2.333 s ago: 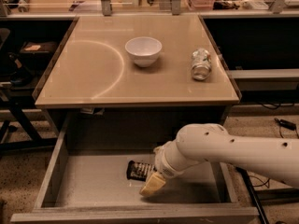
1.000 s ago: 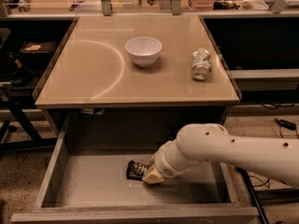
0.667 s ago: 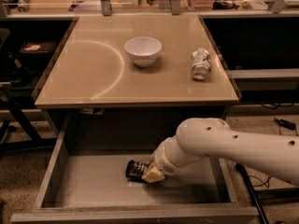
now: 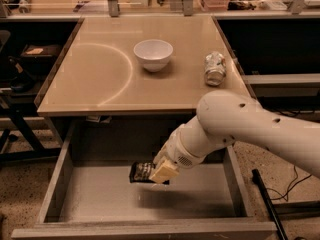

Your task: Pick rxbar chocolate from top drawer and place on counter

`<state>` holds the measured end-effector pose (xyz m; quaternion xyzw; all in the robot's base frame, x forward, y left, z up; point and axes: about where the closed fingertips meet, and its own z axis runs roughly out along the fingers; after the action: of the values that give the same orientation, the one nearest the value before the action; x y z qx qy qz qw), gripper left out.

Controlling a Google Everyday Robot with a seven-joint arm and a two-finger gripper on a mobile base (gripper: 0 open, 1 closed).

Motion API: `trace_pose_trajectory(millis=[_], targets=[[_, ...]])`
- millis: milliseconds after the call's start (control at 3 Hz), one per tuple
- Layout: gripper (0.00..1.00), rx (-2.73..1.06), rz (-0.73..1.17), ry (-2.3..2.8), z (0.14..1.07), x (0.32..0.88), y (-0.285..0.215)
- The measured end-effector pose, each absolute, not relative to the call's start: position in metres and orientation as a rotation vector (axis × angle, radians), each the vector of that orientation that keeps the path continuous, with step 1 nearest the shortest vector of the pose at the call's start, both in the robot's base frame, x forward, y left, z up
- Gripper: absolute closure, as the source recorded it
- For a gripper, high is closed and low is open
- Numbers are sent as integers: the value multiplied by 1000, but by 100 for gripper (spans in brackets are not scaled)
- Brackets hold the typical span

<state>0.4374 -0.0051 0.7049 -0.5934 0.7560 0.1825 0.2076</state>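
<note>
The rxbar chocolate (image 4: 141,172), a dark flat bar with pale lettering, is held in my gripper (image 4: 161,174) and hangs in the air above the floor of the open top drawer (image 4: 100,199); its shadow lies on the drawer floor below. The gripper is shut on the bar's right end, over the drawer's middle, below the front edge of the counter (image 4: 100,84). My white arm reaches in from the right. The beige counter carries a faint pale arc mark.
A white bowl (image 4: 153,54) stands at the counter's middle back. A silvery drink can (image 4: 215,68) lies at the counter's right side. Dark shelves and black stands flank the table on both sides. A cable lies on the floor at the right.
The gripper closed on the bar on the drawer floor and has lifted it up off the floor; the arm has risen and moved toward the counter's front edge.
</note>
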Motion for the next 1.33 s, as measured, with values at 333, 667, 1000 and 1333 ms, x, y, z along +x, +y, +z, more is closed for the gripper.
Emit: trace_pose_trajectory(millis=[333, 667, 1000, 1333], targets=[[100, -1659, 528, 2096, 743, 440, -2], [100, -1693, 500, 2039, 795, 457, 13], [100, -1694, 500, 2039, 795, 457, 13], [100, -1697, 462, 1983, 813, 465, 22]])
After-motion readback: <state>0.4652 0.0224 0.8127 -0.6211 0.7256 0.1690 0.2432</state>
